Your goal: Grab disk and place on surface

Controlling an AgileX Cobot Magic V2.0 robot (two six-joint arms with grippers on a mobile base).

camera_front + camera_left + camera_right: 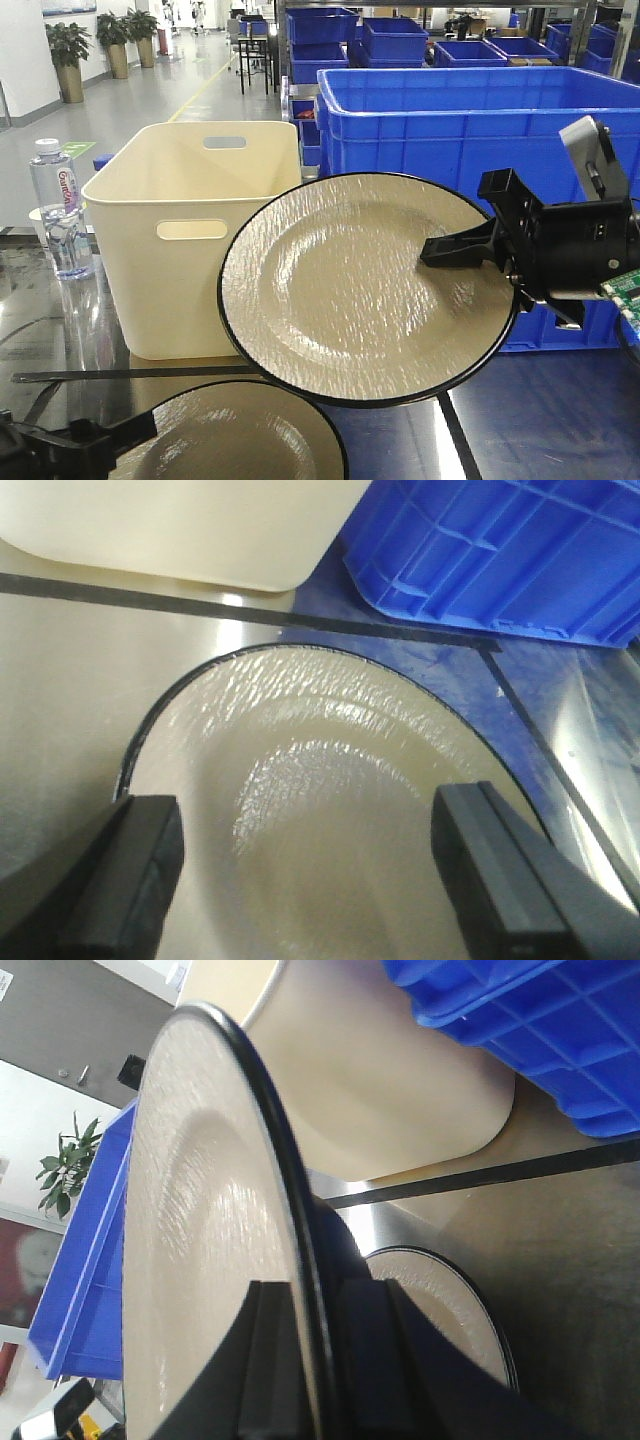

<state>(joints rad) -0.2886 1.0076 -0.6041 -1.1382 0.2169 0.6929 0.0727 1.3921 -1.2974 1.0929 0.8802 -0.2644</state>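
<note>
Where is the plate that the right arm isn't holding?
Front view, lower left: the second plate lies flat on the dark tabletop, in front of the cream bin, below the raised plate, under the left gripper, jaws open.

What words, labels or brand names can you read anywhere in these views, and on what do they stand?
"Gan…", in red, on the label of the water bottle; the rest of the letters are too small to read.
Blurred, unreadable: the wall poster.
Too small to read: markings on the circuit board.
No text visible: the held plate, the tabletop plate, the cream bin, the blue crates.
</note>
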